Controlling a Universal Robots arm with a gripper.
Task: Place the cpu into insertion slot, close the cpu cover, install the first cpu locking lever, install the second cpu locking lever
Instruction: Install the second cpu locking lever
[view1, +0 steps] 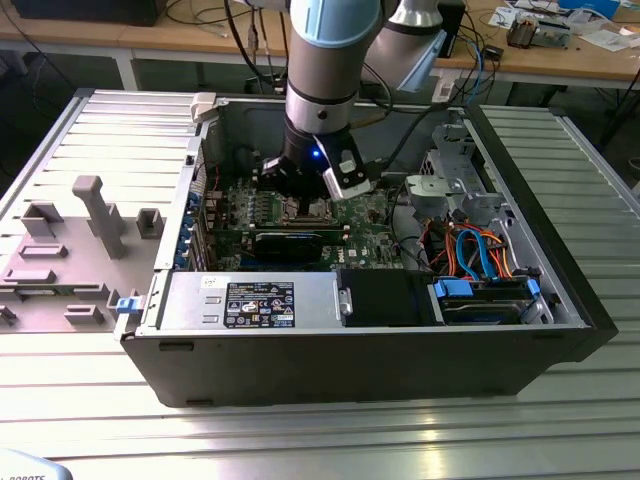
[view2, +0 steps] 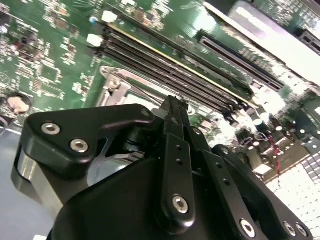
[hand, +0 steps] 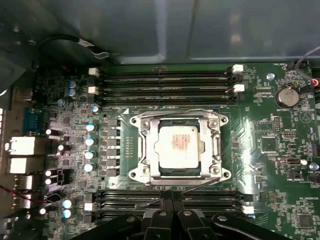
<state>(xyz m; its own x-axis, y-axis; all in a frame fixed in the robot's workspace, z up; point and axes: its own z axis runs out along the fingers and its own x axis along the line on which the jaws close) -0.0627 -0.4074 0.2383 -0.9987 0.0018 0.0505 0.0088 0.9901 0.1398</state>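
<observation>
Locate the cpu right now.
The cpu sits in the insertion slot under the closed cpu cover, between two banks of memory slots in the first wrist view, beyond the pincer.

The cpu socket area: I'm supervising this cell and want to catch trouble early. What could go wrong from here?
1. The gripper sits low by the cpu cover, with memory slots right beneath its fingertips; a small sideways slip could scrape them.
2. A thin locking lever runs at a slant beside the fingertips; pushed off-line, it might bend or miss its catch.
3. The cover appears closed over the cpu; if the lever slips free, it may lift.
</observation>
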